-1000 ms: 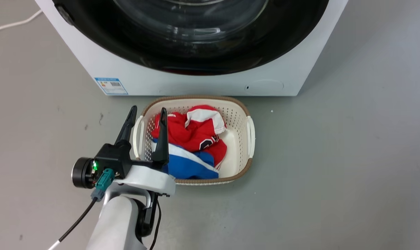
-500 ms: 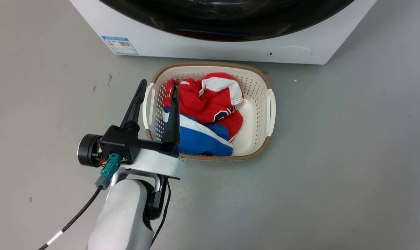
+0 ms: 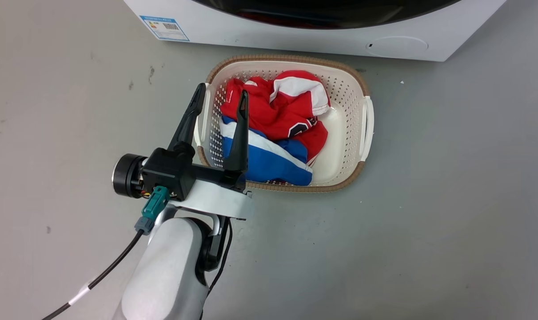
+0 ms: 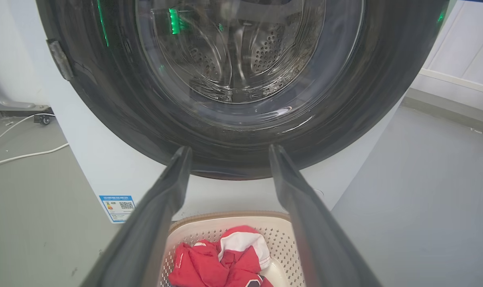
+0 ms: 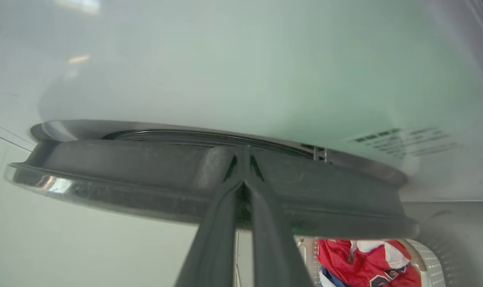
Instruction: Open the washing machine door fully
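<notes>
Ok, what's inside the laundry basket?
A red-and-white garment lies on a blue-and-white garment; the floor of the laundry basket shows bare on the right. The left gripper hides part of the pile, and anything beneath the clothes is covered.

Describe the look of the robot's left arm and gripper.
The left gripper has two long, tapering black fingers on a black block, with a round black cylinder at its side. A white bracket joins it to a pale grey forearm. A teal connector feeds a black cable with a white band.
</notes>
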